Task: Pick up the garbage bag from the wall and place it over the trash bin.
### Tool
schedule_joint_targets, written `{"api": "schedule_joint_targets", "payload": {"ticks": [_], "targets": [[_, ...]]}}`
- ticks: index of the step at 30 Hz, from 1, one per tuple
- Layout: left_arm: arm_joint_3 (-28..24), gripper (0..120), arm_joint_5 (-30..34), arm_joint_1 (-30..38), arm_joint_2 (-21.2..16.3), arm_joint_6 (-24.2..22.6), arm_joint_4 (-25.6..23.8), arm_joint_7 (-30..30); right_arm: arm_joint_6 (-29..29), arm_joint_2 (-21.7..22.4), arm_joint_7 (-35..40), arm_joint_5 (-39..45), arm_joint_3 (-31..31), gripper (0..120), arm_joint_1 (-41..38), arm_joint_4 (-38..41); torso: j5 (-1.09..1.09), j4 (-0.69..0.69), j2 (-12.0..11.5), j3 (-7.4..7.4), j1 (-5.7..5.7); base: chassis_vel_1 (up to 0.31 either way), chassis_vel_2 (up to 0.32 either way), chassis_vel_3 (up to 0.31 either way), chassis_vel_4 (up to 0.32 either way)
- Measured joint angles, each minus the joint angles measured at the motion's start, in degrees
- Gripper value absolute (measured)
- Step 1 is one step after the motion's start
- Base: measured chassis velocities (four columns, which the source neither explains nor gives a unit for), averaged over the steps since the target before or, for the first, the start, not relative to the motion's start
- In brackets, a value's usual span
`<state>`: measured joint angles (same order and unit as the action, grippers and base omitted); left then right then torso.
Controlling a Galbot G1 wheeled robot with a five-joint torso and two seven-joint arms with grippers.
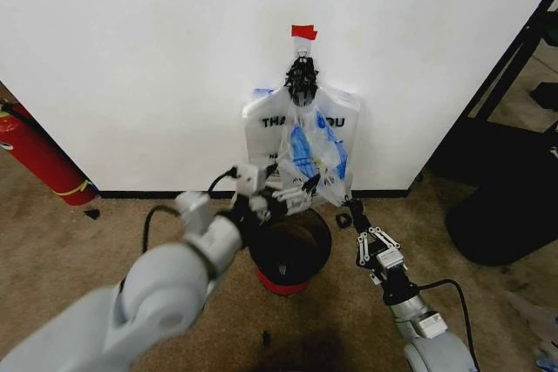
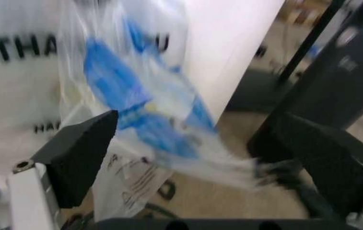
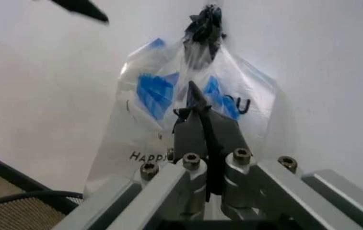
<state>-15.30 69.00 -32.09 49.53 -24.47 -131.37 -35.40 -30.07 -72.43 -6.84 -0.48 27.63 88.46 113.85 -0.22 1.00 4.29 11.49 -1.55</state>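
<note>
The garbage bag (image 1: 319, 151), crinkly translucent white with blue loops, hangs on the wall (image 1: 157, 58) in front of a flat bundle of bags (image 1: 260, 124), below a black knot (image 1: 302, 76) and a piece of red tape (image 1: 303, 32). My left gripper (image 1: 301, 191) is open at the bag's lower end. In the left wrist view the garbage bag (image 2: 149, 110) hangs between and just beyond the spread fingers (image 2: 82, 153). The trash bin (image 1: 292, 250), black mesh on a red base, stands on the floor right under that gripper. My right gripper (image 1: 347, 215) is shut on the bag's lower corner, low beside the bin, pointing up at the garbage bag (image 3: 158, 96).
A red fire extinguisher (image 1: 35, 158) leans at the far left by the black baseboard (image 1: 157, 192). A black rack (image 1: 514, 58) and a large solid black rounded object (image 1: 506, 215) stand to the right. Beige carpet lies around the bin.
</note>
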Motion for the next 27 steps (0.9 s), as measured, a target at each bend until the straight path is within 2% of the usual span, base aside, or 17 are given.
{"api": "schedule_joint_targets", "payload": {"ticks": [3,11,21,27], "targets": [[-4.29,98,3.32,4.97,2.77,-2.94,3.29,-4.67,-0.05,0.14,-0.05,0.09,0.58,0,-0.02,0.07,0.0,-0.02,0.0,0.01,0.0,0.0,0.0,0.0,0.0],[-8.7,97,7.05,12.23,7.64,-7.12,8.46,-11.4,-0.23,0.27,-0.22,0.23,1.03,0,0.07,0.01,0.01,-0.02,0.0,0.0,0.0,0.0,0.0,0.0,0.0],[-10.44,94,9.74,16.05,11.16,-10.76,12.58,-17.74,-0.13,0.6,-0.25,0.75,1.21,0,-0.14,0.28,0.0,-0.02,0.0,0.0,0.0,0.0,0.0,0.0,0.0],[-11.24,86,11.59,16.98,12.67,-11.28,13.73,-19.75,0.1,0.84,-0.26,1.19,1.23,0,-0.21,0.53,0.0,-0.02,0.0,0.0,0.0,0.0,0.0,0.0,0.0]]}}
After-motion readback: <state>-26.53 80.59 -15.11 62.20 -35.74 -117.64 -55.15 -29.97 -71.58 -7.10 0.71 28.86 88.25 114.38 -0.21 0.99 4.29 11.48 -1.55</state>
